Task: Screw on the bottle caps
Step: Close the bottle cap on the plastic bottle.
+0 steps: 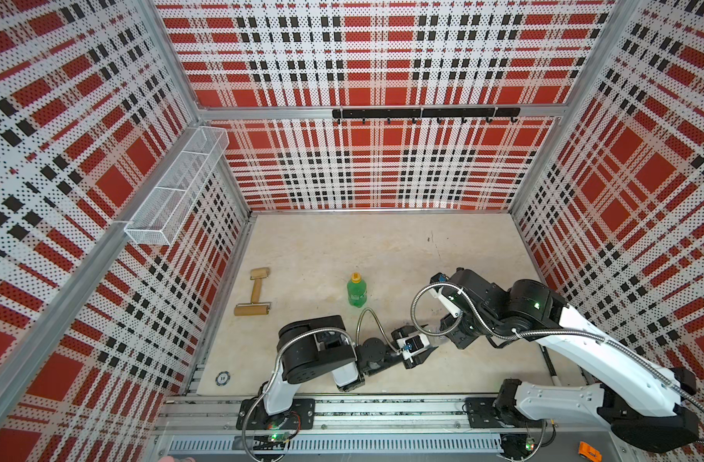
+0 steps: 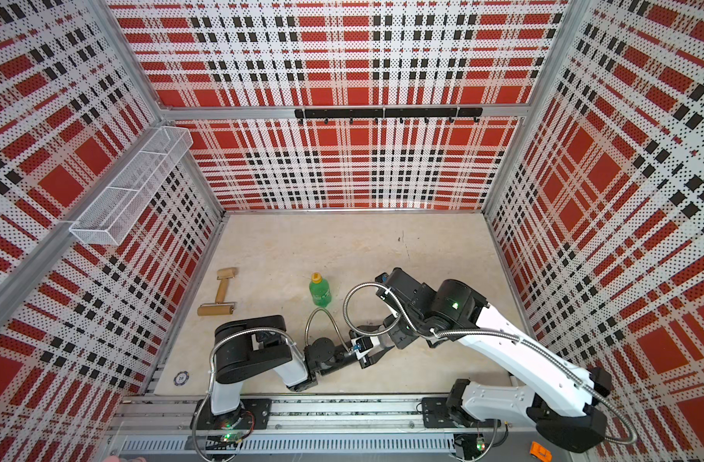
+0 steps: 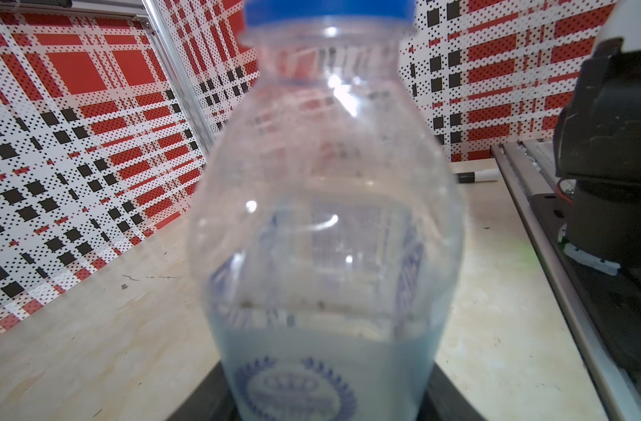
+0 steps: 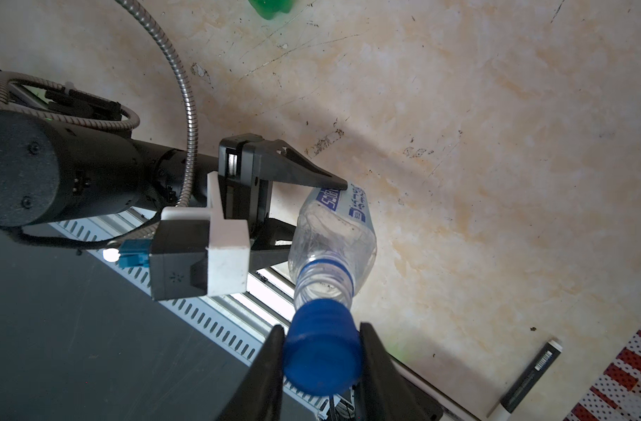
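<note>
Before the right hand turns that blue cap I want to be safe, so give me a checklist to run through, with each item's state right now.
1. Left hand gripping the clear bottle: ok, closed on its labelled body.
2. Right hand on the blue cap: ok, a finger on each side.
3. Cap sitting on the bottle's neck: ok.
4. Cap threaded straight: cannot tell.
5. Green bottle out of the way: ok, upright, apart from both arms, yellow-orange cap on.
6. Marker clear: ok, lying apart from both hands.
</note>
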`<state>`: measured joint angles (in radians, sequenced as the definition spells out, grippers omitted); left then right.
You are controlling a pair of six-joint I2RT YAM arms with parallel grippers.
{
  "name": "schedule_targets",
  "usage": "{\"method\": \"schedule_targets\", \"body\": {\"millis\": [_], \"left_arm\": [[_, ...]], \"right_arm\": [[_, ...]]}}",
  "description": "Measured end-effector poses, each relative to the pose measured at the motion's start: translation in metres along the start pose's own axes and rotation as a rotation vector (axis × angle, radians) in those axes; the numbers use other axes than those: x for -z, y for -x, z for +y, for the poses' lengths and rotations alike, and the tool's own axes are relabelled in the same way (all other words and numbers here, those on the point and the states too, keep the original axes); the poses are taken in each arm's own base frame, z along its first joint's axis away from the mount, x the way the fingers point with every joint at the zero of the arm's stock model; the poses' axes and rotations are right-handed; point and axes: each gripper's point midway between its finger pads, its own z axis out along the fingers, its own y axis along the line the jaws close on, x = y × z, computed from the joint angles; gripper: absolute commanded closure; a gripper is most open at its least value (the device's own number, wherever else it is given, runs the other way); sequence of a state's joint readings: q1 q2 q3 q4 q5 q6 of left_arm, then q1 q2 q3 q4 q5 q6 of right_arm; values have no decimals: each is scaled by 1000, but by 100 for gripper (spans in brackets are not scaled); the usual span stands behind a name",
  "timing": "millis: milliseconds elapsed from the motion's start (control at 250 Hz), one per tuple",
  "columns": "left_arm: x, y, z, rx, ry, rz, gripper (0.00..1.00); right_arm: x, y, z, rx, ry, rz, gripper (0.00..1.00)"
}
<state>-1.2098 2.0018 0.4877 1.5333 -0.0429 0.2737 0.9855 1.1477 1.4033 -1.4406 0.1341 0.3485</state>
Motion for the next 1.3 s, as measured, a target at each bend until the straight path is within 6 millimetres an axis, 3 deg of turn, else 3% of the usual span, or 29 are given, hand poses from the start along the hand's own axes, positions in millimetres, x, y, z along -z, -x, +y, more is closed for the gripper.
{"method": "schedule_targets", "body": {"millis": [364,1301], "left_arm": [[-1,1,-1,5,-3,-3,40],[-1,-4,-2,34,-6,15,40]], "right_arm": [[-13,-8,1,7,-8,54,70],[-21,-5,1,8,-21,54,66]]}}
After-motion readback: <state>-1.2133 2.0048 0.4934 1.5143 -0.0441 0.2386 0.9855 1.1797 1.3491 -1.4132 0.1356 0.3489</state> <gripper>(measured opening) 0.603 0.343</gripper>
